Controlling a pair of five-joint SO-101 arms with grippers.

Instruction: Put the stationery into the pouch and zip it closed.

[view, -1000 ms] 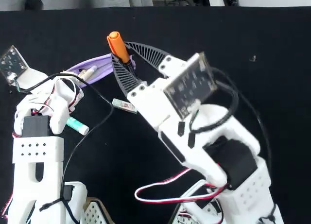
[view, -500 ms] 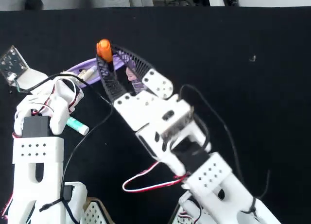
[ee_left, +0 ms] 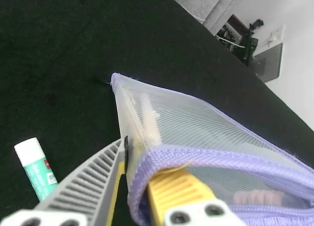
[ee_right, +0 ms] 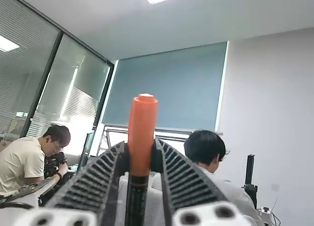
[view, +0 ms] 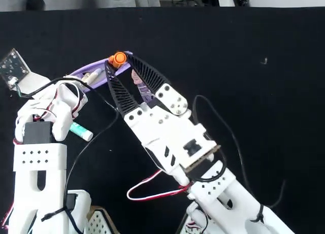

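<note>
– Left claw (view: 92, 76) first: what has it got?
– It is clamped on the pouch (view: 81, 70), at the pouch's left end. In its wrist view the lilac rim is pinched between 1 grey finger and 1 yellow one, with no gap showing.
– And beside that arm?
– 1 glue stick (view: 81, 131), teal with a white cap, lies flat on the black table (view: 254, 41). It is near the left arm's body, apart from the pouch.
– Where does the pouch sit?
– It is held above the table left of centre. It is clear mesh with a lilac edge, running rightward from the left claw to under the other arm's fingers. A cream piece (ee_left: 149, 123) shows through the mesh.
– Then the right claw (view: 121, 66)?
– Its 2 black ribbed fingers are closed narrowly on an orange marker (view: 119, 59), gripped near the fingertips with the capped end sticking out past them. From above, that end lies over the pouch's upper rim. I cannot tell whether it touches.
</note>
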